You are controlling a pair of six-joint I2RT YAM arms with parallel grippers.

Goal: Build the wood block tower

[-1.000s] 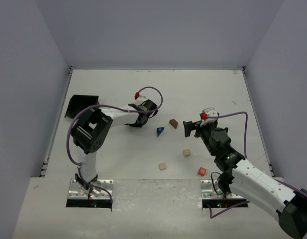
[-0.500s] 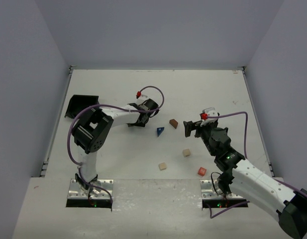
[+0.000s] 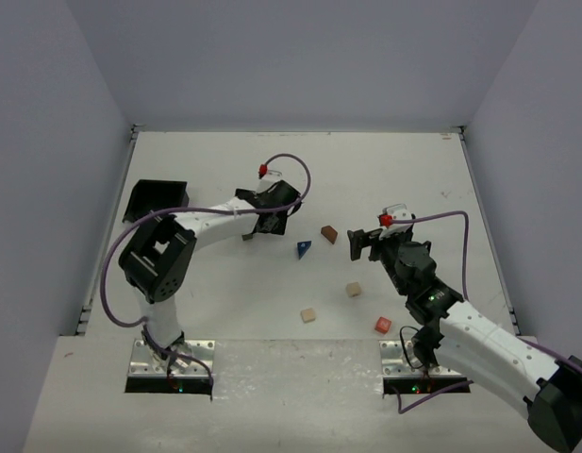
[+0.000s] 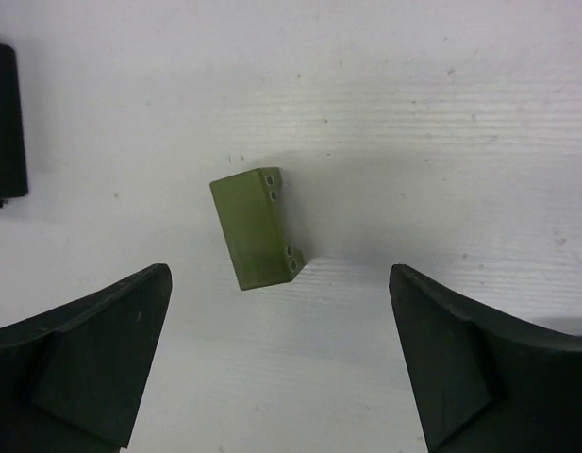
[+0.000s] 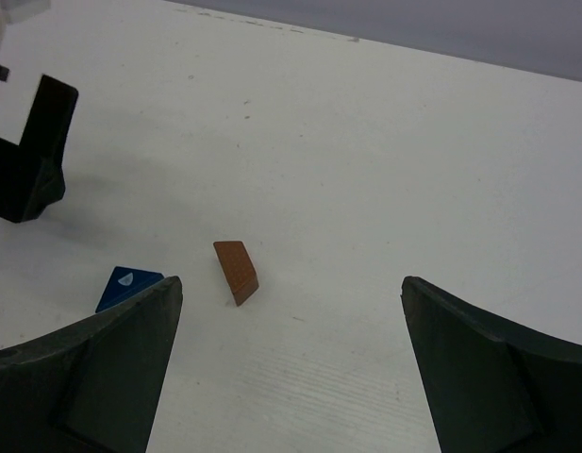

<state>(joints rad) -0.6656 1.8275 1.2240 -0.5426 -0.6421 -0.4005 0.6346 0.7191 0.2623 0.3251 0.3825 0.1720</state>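
The olive-green oblong [image 4: 257, 229] lies flat on the white table. My left gripper [image 4: 279, 278] hangs open just above and short of it, touching nothing. In the top view the left gripper [image 3: 269, 222] covers that block. A blue wedge [image 3: 304, 248] and a brown block [image 3: 328, 233] lie at mid-table. My right gripper [image 3: 353, 244] stands open just right of them, empty. In the right wrist view the brown block [image 5: 237, 271] and the blue wedge [image 5: 125, 285] sit ahead of the right gripper [image 5: 291, 288]. Two tan cubes [image 3: 353, 290] [image 3: 308, 314] and a red cube [image 3: 382, 325] lie nearer the bases.
A black tray [image 3: 156, 200] sits at the table's left edge; its corner shows at the left wrist view's edge as the black tray [image 4: 3, 123]. Grey walls close in the table on three sides. The left gripper's black finger [image 5: 31, 160] shows in the right wrist view.
My left gripper has opened and let go of the olive-green oblong, which now rests on the table. The left arm's elbow has shifted left. The right arm has stayed put.
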